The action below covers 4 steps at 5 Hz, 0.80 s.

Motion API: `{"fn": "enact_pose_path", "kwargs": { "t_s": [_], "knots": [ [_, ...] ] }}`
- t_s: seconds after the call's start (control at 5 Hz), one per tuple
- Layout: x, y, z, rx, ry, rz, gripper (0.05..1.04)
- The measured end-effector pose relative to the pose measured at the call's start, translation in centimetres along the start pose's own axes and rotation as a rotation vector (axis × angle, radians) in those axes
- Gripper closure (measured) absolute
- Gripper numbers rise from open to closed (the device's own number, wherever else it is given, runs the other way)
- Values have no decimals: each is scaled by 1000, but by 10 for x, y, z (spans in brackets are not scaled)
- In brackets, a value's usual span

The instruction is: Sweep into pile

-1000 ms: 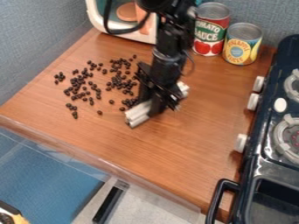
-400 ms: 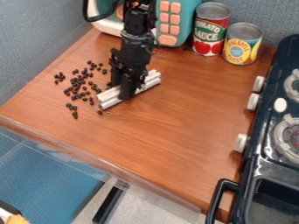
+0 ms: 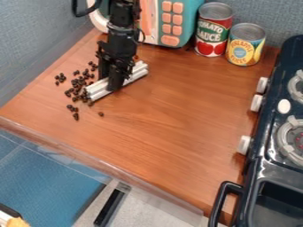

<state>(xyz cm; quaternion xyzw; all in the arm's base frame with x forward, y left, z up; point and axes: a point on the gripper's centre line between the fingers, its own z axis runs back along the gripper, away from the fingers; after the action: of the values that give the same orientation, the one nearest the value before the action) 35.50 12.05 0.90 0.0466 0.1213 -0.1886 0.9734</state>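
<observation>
The black gripper [image 3: 110,87] hangs over the upper left part of the wooden counter [image 3: 172,115], low above its top, with a white bar [image 3: 137,74] in its grasp. Its fingers look closed on the bar, which keeps them a little apart, though the dark joints make the exact gap hard to judge. The bar lies slantwise, one end towards the counter's front edge and the other towards the back, sticking out on both sides of the gripper.

The dark beans [image 3: 77,82] lie mostly to the left of the gripper and bar, between them and the counter's left edge. The thickest cluster runs alongside the bar's lower left end, its nearest beans seemingly touching it. A few sit well apart from the bar, closer to the left edge; another small bunch is below the cluster, towards the front edge. One lone bean [image 3: 101,114] lies just below the bar's lower end.

At the back edge stand a teal toy microwave [image 3: 193,20], a red can [image 3: 213,33] and a yellow can [image 3: 244,49]. A black stove [image 3: 268,155] borders the right edge.
</observation>
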Motion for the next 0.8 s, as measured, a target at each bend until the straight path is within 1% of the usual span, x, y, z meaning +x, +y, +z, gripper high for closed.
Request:
{"fn": "enact_pose_path", "kwargs": {
  "t_s": [0.2, 0.4, 0.8],
  "knots": [
    [6, 8, 0, -13, 0, 12, 705],
    [10, 26, 1, -12, -19, 52, 705],
    [17, 41, 3, -16, -28, 84, 705]
  ]
}}
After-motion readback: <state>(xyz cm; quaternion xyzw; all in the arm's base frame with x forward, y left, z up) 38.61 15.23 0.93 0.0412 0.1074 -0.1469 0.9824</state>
